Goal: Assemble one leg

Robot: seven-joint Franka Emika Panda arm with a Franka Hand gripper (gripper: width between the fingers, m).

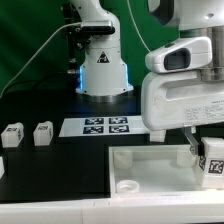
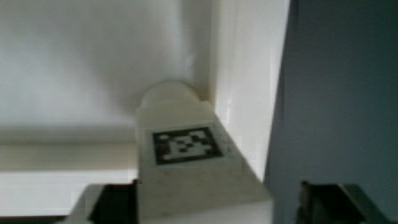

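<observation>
The dark worktop [image 1: 40, 175] fills the scene, and on its near side lies the big white tray-like piece [image 1: 150, 170], a round socket [image 1: 128, 186] showing at its near-left corner. The arm's bulky white head hangs over the tray's right end on the exterior view's right. Behind, the arm's base [image 1: 103, 70] stands at the far side, with the marker board [image 1: 105, 126] flat in front of it. Down at the pincer [image 1: 203, 152], the leg [image 1: 213, 160] is between the open fingers, tag facing out, right at the tray's near-right corner. From the wrist view the leg [image 2: 189, 145] runs out ahead toward the tray's inner corner [image 2: 201, 80]; whether it touches, I can't tell. Off on the left, two spare legs [image 1: 12, 135] [image 1: 43, 133] sit side by side on the worktop, well apart from the tray.
</observation>
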